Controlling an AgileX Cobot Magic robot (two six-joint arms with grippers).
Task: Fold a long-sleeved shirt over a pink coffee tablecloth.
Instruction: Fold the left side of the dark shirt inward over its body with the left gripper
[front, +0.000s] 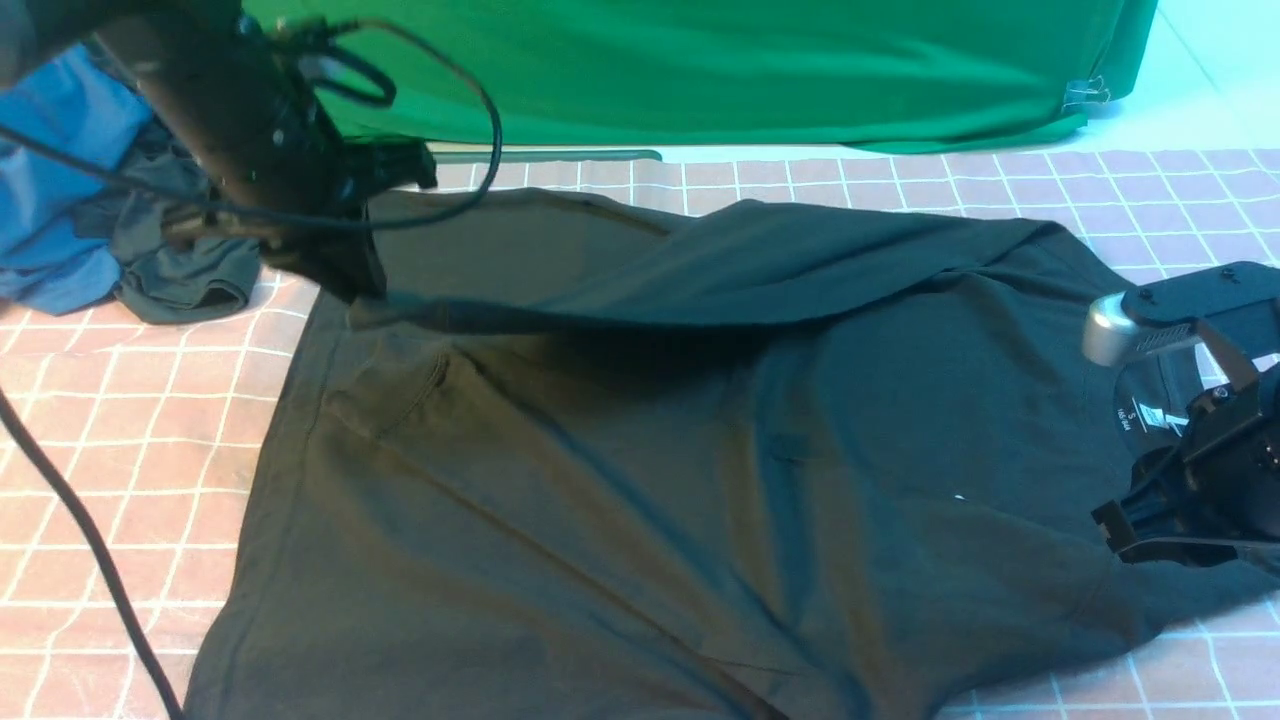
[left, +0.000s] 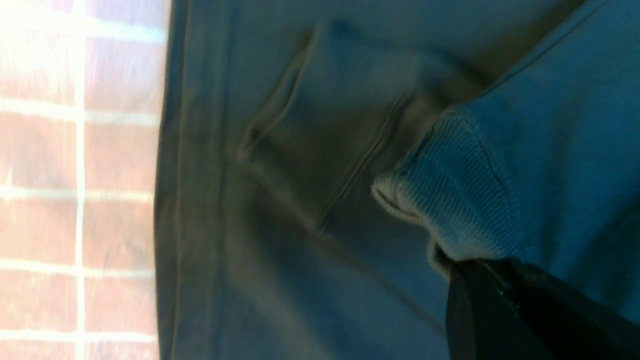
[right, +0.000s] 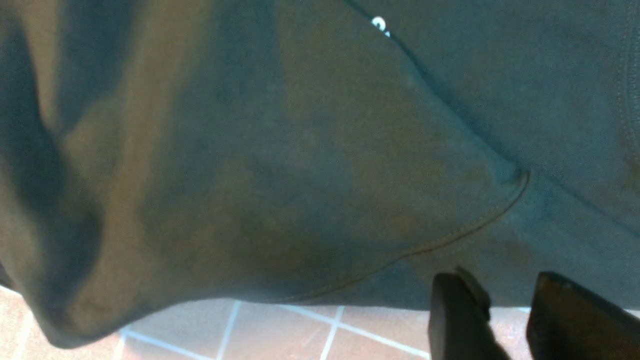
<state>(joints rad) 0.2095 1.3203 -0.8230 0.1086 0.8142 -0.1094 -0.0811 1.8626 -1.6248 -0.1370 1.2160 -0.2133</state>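
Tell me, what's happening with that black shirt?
Left gripper shut on sleeve cuff, above long-sleeved shirt. Right gripper open, empty, by shirt's edge. Blue garment apart, far left.

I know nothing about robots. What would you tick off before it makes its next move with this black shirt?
1. Left pincer shut on the sleeve cuff: ok.
2. Sleeve lifted and stretched across the long-sleeved shirt: ok.
3. Right pincer open and holding nothing, beside the collar end: ok.
4. Shirt body smooth on the pink tablecloth: not ok, long creases run across it.
5. Heap of other clothes clear of the shirt: cannot tell, the left arm hides part of the gap.
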